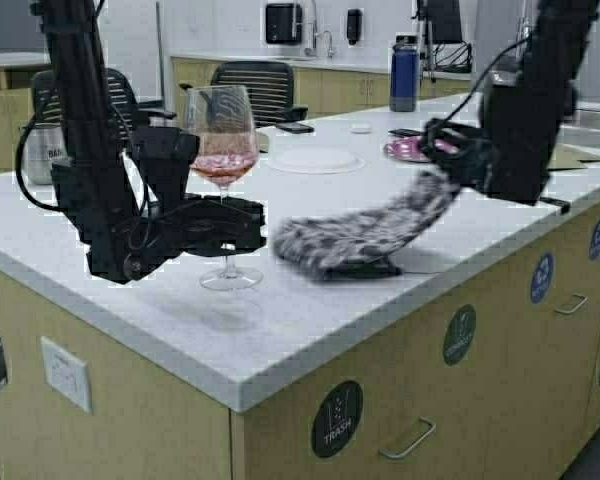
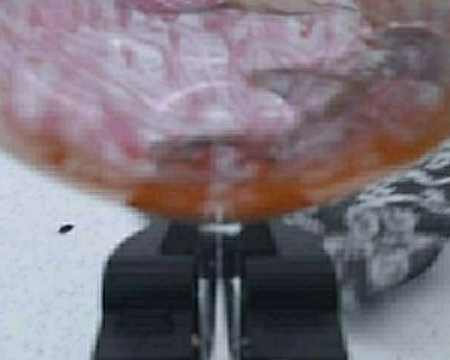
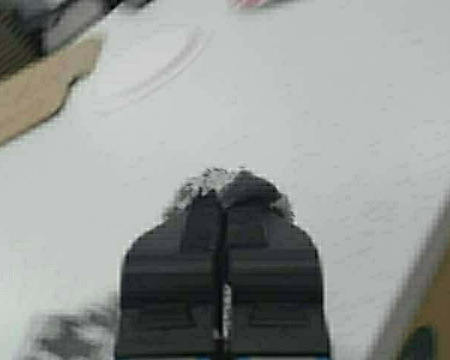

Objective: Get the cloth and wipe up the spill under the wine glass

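Left gripper jaws open around wine glass stem, foot near surface; your right gripper pinches cloth end, long axis trailing toward glass; drag it left.

My two black grippers, left and right, stand out against the white speckled counter. The cloth is dark grey-black with a white paisley print, and the clear wine glass holds pink liquid. At two o'clock from the glass stands a navy blue bottle; the cabinet fronts are pale tan with dark round stickers.
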Tool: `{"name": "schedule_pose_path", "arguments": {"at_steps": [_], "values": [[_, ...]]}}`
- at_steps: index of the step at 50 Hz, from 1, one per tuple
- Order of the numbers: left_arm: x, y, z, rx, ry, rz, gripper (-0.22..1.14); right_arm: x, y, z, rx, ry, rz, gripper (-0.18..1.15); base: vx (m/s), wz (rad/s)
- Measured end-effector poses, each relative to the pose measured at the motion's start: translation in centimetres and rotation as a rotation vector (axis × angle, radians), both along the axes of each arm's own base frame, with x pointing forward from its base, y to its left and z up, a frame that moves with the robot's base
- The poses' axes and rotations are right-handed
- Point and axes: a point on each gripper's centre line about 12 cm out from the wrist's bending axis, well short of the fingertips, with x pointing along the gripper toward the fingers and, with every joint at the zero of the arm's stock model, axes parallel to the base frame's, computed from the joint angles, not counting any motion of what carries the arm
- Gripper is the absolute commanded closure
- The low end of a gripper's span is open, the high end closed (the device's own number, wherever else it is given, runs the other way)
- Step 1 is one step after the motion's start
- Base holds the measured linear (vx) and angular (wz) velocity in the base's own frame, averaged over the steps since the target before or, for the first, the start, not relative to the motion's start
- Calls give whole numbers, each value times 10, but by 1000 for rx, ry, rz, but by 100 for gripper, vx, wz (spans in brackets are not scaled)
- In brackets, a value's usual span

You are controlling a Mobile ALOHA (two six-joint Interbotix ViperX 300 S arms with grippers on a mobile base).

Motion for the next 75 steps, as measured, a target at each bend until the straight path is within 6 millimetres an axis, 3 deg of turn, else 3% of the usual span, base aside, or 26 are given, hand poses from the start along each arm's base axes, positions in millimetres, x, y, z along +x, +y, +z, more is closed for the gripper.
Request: {"name": "schedule_pose_path", "arguments": {"at_steps": [5, 9, 21, 36, 42, 48, 60, 64, 75], "values": [[3, -2, -2, 0, -7, -1, 60, -2, -20, -1, 42, -12, -74, 91, 0, 0], [5, -2, -8, 2, -3, 0, 57, -4, -25, -1, 62, -17, -89, 91, 0, 0], [11, -4, -20, 3, -4, 3, 40, -6, -24, -2, 72, -16, -85, 91, 0, 0], [13, -4, -29, 14, -3, 10, 1, -8, -25, -3, 66, -11, -77, 91, 0, 0], [11, -1, -30, 37, -9, 21, -5, -8, -23, -4, 63, -9, -64, 91, 0, 0], [-5, 6, -33, 46, -3, 22, -5, -15, -23, -7, 52, 11, -50, 91, 0, 0], [-58, 29, -28, 28, 16, 24, -5, -57, -27, -24, 0, 125, 3, 91, 0, 0], [-80, 38, -25, 48, 66, 22, -5, -69, -22, -22, -23, 146, 74, 91, 0, 0], [-111, 52, -1, 65, 118, 22, -5, -87, 1, -2, -90, 130, 308, 91, 0, 0]]}}
